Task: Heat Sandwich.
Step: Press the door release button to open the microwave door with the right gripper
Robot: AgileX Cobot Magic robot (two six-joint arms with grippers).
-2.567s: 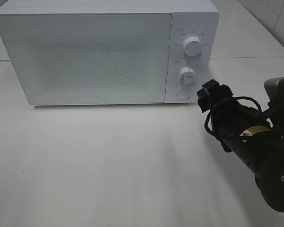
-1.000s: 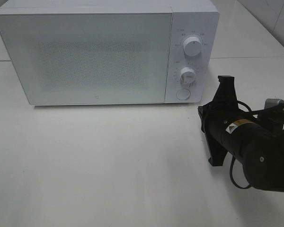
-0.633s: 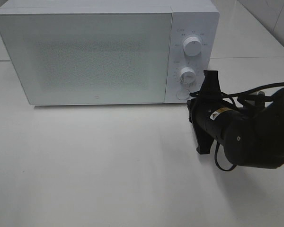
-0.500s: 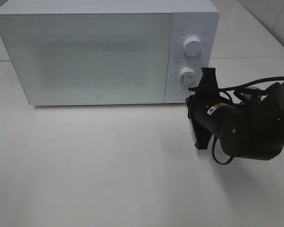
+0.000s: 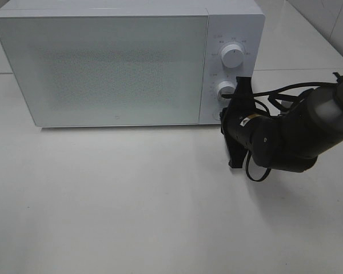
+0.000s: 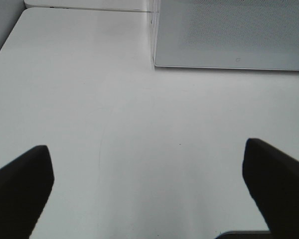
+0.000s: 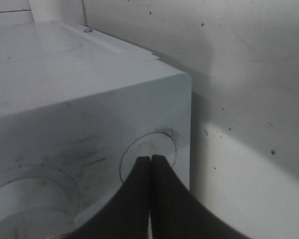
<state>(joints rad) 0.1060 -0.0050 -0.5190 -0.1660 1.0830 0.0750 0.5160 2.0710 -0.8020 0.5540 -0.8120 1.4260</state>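
Note:
The sandwich is out of view in every frame. The white microwave stands at the back of the table with its door closed. My right gripper is shut with nothing held, and it sits against the bottom of the control panel. In the right wrist view its closed fingertips touch the round button near the microwave's lower corner. My left gripper is open and empty, low over bare table, with the microwave's front ahead of it. It does not show in the exterior high view.
Two white knobs, upper and lower, sit above the button on the panel. The white table stretches in front of the microwave. A tiled wall rises at the back right. Black cables trail behind the right arm.
The right arm has swung left, toward the microwave's control panel. Its shut fingertips now reach the round button. The door stays closed.

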